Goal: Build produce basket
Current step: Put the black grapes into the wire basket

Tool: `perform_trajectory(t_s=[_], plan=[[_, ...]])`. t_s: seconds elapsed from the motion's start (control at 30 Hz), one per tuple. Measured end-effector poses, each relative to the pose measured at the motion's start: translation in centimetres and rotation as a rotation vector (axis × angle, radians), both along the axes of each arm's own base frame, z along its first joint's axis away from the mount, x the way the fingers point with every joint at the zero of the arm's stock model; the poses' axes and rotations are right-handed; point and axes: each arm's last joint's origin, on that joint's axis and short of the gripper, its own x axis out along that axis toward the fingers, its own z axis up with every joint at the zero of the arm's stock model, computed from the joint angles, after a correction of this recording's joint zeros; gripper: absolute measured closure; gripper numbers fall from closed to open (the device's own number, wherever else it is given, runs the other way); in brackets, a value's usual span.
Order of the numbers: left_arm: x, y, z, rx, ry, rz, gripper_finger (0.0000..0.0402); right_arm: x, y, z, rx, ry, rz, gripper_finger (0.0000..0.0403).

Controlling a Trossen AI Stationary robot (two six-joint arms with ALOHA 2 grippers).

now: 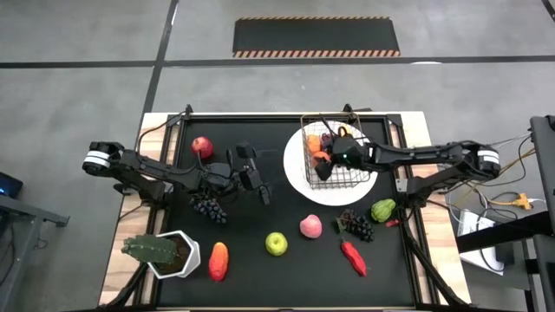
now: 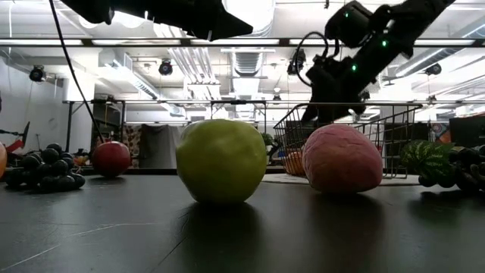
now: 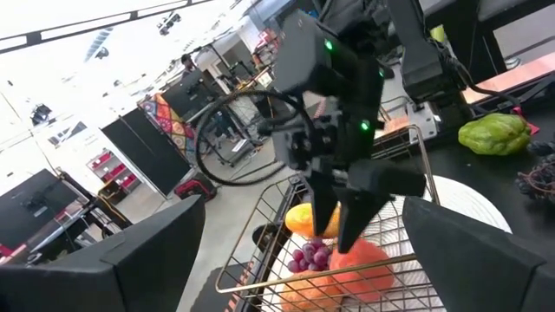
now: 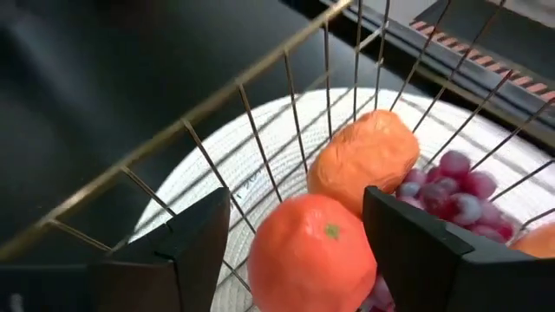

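Note:
The wire basket (image 1: pixel 334 154) stands on a round white plate (image 1: pixel 299 178) at the table's far right. In it lie an orange (image 4: pixel 314 251), a second orange fruit (image 4: pixel 364 156) and purple grapes (image 4: pixel 455 195). My right gripper (image 4: pixel 297 204) hangs inside the basket, slanting down. It is open, with a finger on either side of the orange and apart from it. My left gripper (image 1: pixel 258 184) waits open and level above the table's middle, pointing at the basket (image 3: pixel 286 260). Loose produce rests on the black mat: a green apple (image 1: pixel 276 243) and a pink peach (image 1: pixel 310 226).
Also on the mat: a red apple (image 1: pixel 202 146), dark grapes (image 1: pixel 208 208) under the left arm, more grapes (image 1: pixel 355 225), a green pepper (image 1: pixel 382 211), a red pepper (image 1: pixel 353 256) and an orange-red fruit (image 1: pixel 218 260). A potted cactus (image 1: pixel 169 253) stands at the near left.

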Motion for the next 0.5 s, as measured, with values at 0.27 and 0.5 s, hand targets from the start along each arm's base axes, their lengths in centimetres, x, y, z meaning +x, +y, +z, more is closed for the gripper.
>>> perform_trajectory(t_s=[0.27,0.5], plan=[[0.0,0.0,-0.2,-0.083,-0.021,-0.002,0.0029,-0.6,0.4,3.7,-0.026,-0.028,0.076,0.0186],[0.0,0.0,-1.1,-0.260,-0.004,0.002,0.0029,-2.1,1.8,6.6,-0.081,-0.125,0.208,0.0213]])
